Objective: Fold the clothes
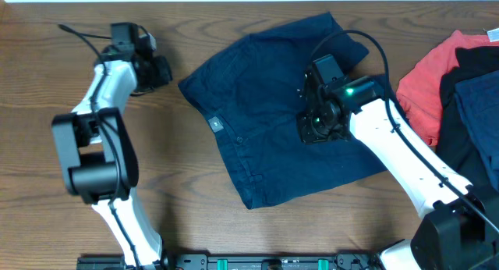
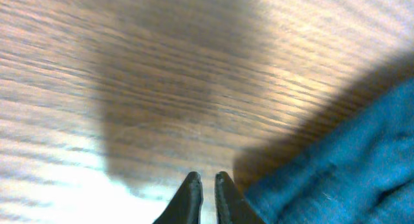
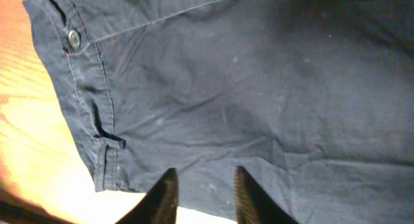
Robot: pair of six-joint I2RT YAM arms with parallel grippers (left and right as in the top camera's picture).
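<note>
The dark navy shorts (image 1: 257, 106) lie spread flat in the middle of the wooden table, with the waistband running along their left side. My right gripper (image 1: 316, 126) hovers over the right half of the shorts. In the right wrist view its fingers (image 3: 204, 175) are open and empty above the fabric (image 3: 259, 88), near the buttoned waistband (image 3: 74, 37). My left gripper (image 1: 161, 71) is over bare table just left of the shorts. In the left wrist view its fingers (image 2: 207, 180) are shut and empty, and the edge of the shorts (image 2: 349, 159) shows at the lower right.
A coral-red shirt (image 1: 425, 83) lies at the right edge of the table, with a black garment (image 1: 468, 67) and another blue piece (image 1: 479, 122) on top of it. Bare wood (image 1: 195, 192) lies to the left and front of the shorts.
</note>
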